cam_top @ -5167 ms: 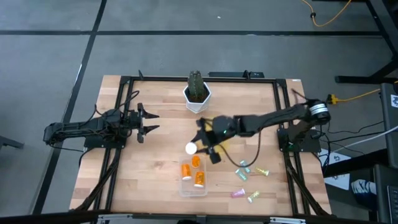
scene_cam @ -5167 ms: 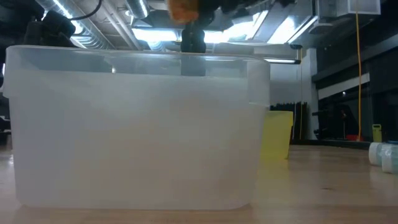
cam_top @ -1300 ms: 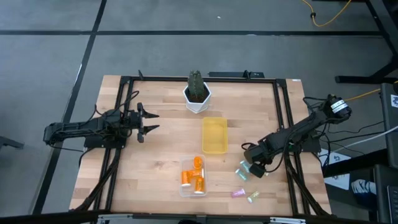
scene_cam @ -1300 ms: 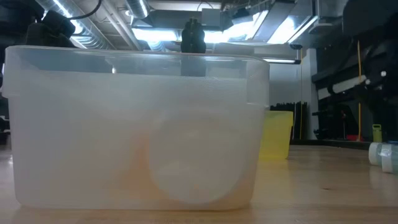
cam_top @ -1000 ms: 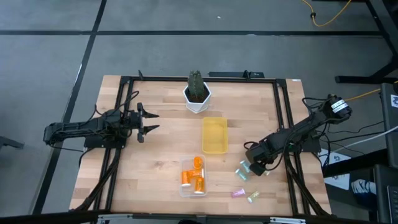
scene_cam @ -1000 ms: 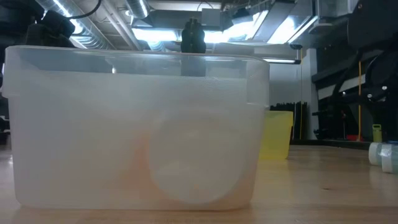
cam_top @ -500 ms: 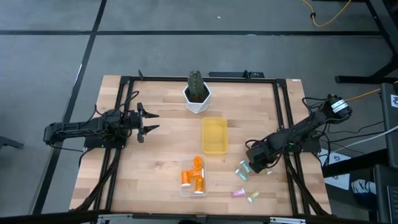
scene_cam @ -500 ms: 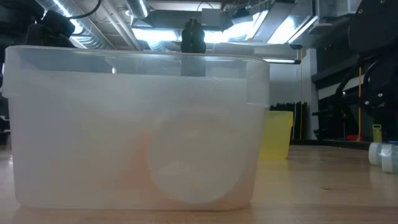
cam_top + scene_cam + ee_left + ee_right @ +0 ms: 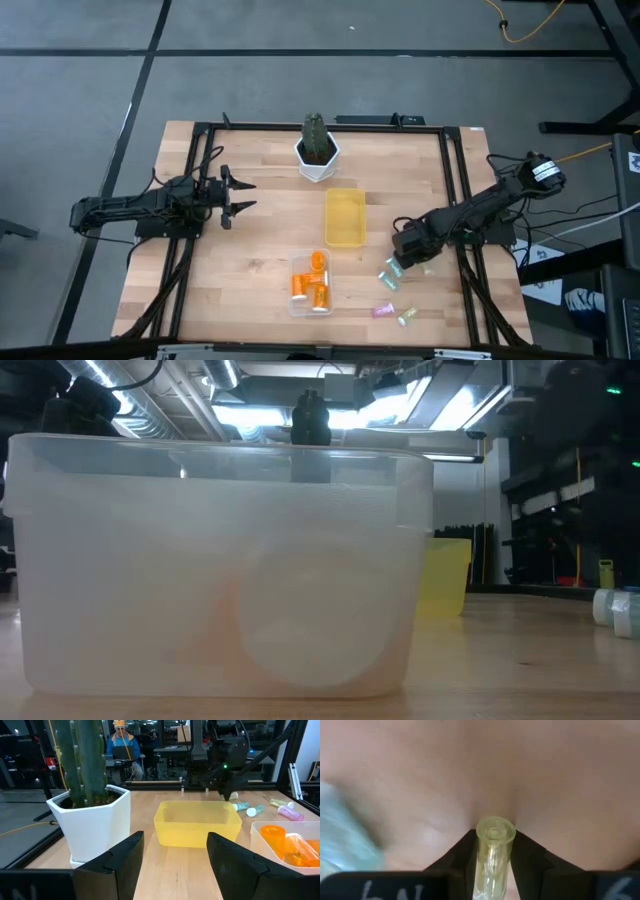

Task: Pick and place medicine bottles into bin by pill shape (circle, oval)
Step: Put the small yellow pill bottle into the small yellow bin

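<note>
Currently the right gripper (image 9: pixel 406 251) sits over the table's (image 9: pixel 240 280) right side, just right of the yellow bin (image 9: pixel 344 218), its fingers (image 9: pixel 527 855) clamped on a pale yellow-green vial (image 9: pixel 493 851); the wrist view shows the vial end-on between the two pads, above bare wood. Loose vials lie close by: a teal one (image 9: pixel 390 281) just below the gripper, a pink one (image 9: pixel 382 311) and a pale green one (image 9: pixel 407 316) nearer the front edge. The clear bin (image 9: pixel 311 283) at the front centre holds orange vials (image 9: pixel 299 285) with white caps. The yellow bin looks empty from the left wrist view. The left gripper (image 9: pixel 240 195) waits at the table's left side, fingers (image 9: pixel 125 861) apart, holding nothing. A white pot with a cactus (image 9: pixel 317 146) stands at the back centre.
</note>
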You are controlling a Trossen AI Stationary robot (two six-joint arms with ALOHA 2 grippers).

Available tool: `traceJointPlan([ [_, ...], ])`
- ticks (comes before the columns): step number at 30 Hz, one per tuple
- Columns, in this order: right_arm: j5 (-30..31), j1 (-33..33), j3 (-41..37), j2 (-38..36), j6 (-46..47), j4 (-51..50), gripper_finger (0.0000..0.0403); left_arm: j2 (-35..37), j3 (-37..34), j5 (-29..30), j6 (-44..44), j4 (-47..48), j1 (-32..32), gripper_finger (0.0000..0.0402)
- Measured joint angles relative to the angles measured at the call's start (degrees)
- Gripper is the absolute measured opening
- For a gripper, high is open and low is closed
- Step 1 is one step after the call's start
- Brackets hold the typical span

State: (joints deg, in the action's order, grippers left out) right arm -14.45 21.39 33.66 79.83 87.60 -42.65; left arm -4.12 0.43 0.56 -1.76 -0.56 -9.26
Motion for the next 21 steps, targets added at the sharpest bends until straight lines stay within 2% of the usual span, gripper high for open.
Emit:
traceJointPlan([
  [6,4.84,-3.8,9.08,-2.0,-11.05,-4.52,0.0097,0.01,0.0,0.0,0.01,-0.02,0.01,0.0212],
  [11,15.79,-6.35,19.26,-3.48,-22.92,-5.14,0.01,0.01,0.0,0.0,0.02,-0.02,0.02,0.0212],
  [15,27.04,-7.63,26.29,-3.52,-35.91,-1.54,0.01,0.01,0.0,0.0,0.02,-0.02,0.02,0.0212],
  [17,32.21,-7.98,28.19,-3.52,-42.67,3.29,0.01,0.02,0.0,0.0,0.02,-0.02,0.0,0.0212],
  [19,34.34,-8.52,28.97,-3.52,-48.34,8.25,0.01,0.0,0.0,0.0,0.08,-0.02,0.02,0.0212],
  [21,34.03,-9.29,28.88,-3.27,-52.11,13.37,0.01,0.02,0.0,-0.02,0.13,-0.02,0.02,0.0212],
])
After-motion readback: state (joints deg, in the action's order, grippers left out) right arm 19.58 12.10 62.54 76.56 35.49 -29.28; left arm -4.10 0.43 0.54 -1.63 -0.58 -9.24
